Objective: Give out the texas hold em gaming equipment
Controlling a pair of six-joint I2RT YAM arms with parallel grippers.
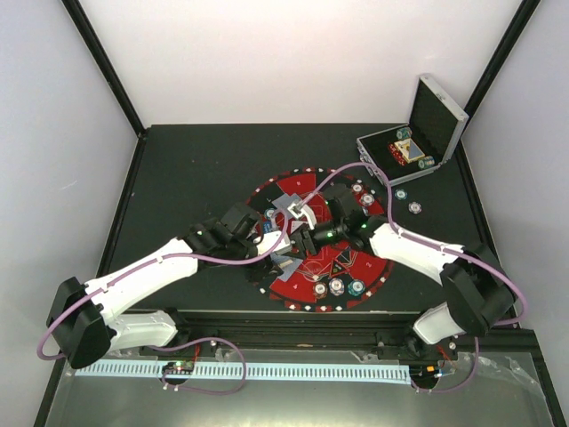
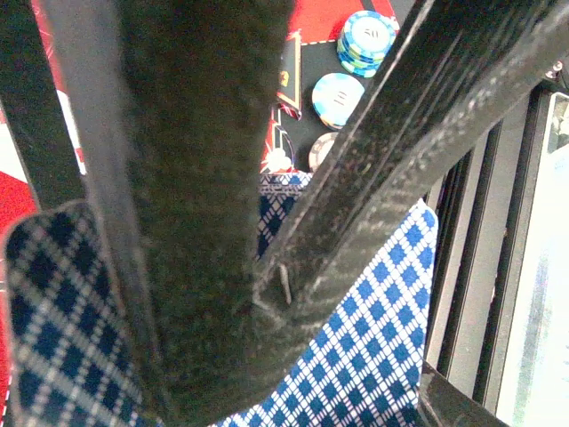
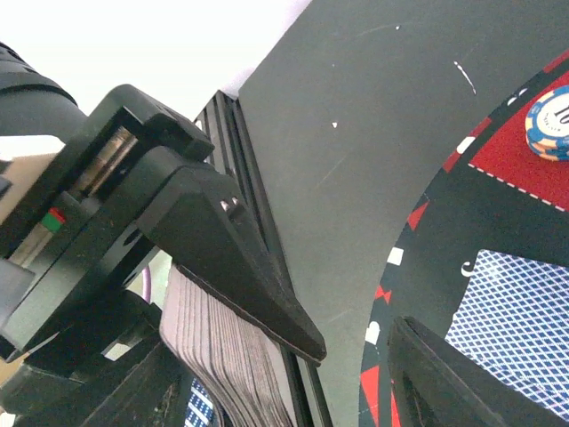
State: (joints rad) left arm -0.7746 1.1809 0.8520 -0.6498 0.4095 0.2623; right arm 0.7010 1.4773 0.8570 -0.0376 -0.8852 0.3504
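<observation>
My left gripper is over the middle of the mat, shut on a deck of playing cards with blue-and-white diamond backs. The deck's stacked edges show in the right wrist view, just behind one finger. My right gripper is open beside the deck, and the deck's edges show between its fingers. It meets the left gripper at the mat's centre. Some cards lie face down on the mat. Chip stacks sit at the mat's near rim, and others at its far right.
The silver case stands open at the back right with chips inside. Two loose chips lie on the table between case and mat. The table's near rail runs just behind both arms.
</observation>
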